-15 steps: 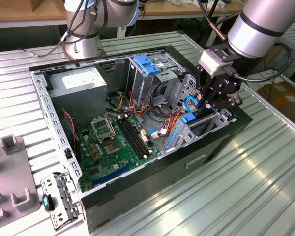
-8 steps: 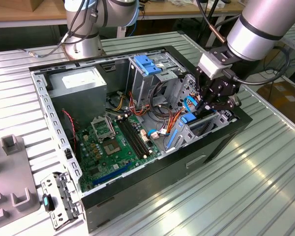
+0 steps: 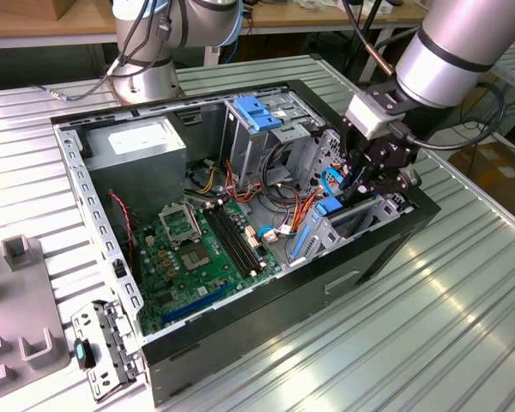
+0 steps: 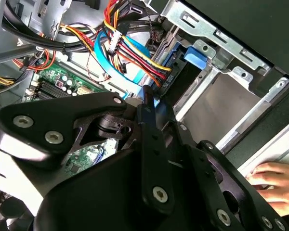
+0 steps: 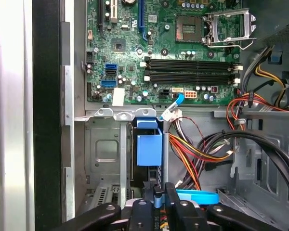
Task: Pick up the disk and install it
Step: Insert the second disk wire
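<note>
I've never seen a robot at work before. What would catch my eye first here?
The open computer case lies on its side on a ribbed metal table, its green motherboard bared. The arm's black gripper reaches into the drive bay at the exterior view's right, among orange, red and yellow cables, beside a bright blue plastic piece. A person's hand rests by the case in the second wrist view.

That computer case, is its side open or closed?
Open. The computer case lies on its side with no panel on top, so the green motherboard, cables and drive cage are exposed in the exterior view.
</note>
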